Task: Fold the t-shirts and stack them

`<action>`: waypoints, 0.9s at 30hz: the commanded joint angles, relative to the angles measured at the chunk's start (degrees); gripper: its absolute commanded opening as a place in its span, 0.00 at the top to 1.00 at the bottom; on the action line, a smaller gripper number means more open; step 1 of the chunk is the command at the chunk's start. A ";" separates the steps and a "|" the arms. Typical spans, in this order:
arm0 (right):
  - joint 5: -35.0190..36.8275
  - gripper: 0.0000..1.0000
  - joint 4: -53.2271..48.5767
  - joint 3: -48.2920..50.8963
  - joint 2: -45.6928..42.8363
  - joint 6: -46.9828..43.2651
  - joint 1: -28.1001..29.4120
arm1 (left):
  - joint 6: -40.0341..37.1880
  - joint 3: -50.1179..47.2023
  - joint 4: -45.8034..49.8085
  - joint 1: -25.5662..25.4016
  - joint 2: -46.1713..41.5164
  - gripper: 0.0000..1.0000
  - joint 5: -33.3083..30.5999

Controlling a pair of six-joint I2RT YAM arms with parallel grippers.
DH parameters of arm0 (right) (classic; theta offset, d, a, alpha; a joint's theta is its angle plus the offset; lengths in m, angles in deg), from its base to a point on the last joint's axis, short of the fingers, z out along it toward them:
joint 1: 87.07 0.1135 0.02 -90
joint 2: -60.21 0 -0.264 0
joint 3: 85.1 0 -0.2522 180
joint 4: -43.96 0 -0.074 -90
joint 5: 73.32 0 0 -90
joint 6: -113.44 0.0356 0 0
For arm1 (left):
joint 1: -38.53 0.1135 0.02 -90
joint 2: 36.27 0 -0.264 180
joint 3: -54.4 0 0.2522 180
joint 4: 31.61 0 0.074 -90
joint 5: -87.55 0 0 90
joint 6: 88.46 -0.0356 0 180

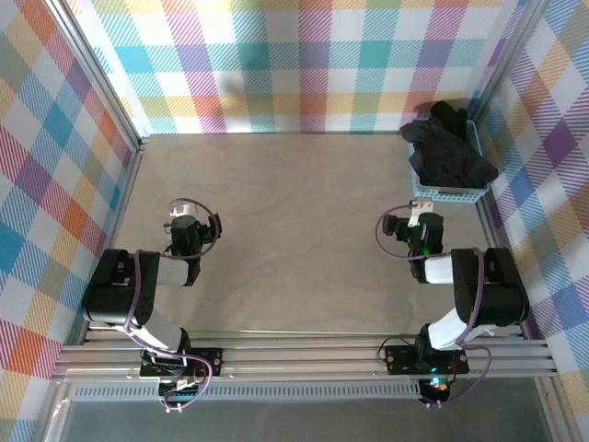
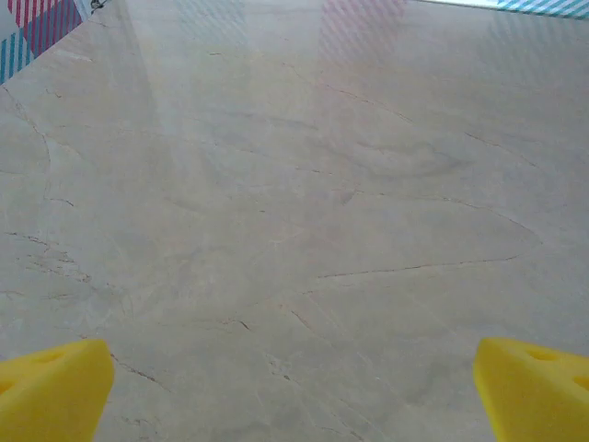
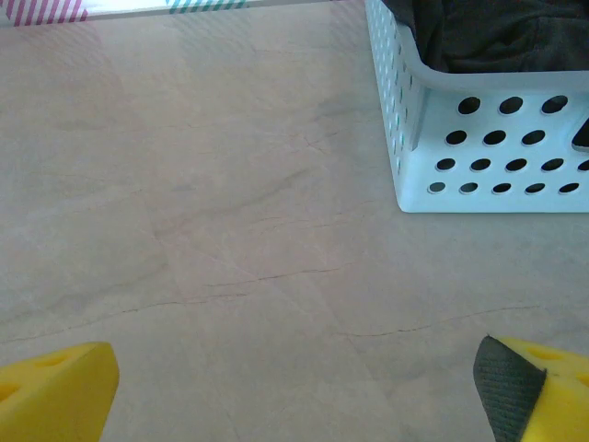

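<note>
My left gripper (image 2: 294,394): jaws spread wide, empty, well left of the basket (image 1: 449,194).
My right gripper (image 3: 294,396): spread wide, empty, near the basket's front wall.
t-shirts (image 1: 448,147): black heap in the basket, spilling over; count unclear.

The left arm (image 1: 120,290) and right arm (image 1: 488,285) are showing black joint housings joined by white links, with purple cables (image 1: 378,232) looping along them, each ending in a black base plate (image 1: 179,361). The left end effector (image 2: 294,396) and right end effector (image 3: 294,396) are carrying yellow wedge-shaped fingers (image 3: 55,387), one bearing a dark grey textured pad (image 3: 504,385).
</note>
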State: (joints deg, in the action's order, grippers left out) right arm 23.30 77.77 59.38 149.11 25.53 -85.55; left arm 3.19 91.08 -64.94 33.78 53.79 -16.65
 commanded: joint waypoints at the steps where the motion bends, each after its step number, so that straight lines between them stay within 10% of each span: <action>1: 0.24 0.00 2.22 -0.65 -0.92 -0.33 0.35 | -0.91 -0.20 -1.60 -0.35 -0.59 0.00 -0.80; 23: 2.03 0.00 -2.82 -1.54 -6.44 -3.08 2.77 | -1.52 -0.27 1.74 -0.79 -5.04 0.00 -0.72; 27: 9.29 0.00 -10.78 -4.66 -18.76 -7.23 9.58 | -3.70 0.14 7.80 -6.38 -16.11 0.00 -12.42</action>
State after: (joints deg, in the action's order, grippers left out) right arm 28.06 69.75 58.37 137.99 22.18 -79.19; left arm 2.05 90.91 -59.23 30.78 45.00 -21.19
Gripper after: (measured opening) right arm 0.997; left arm 0.999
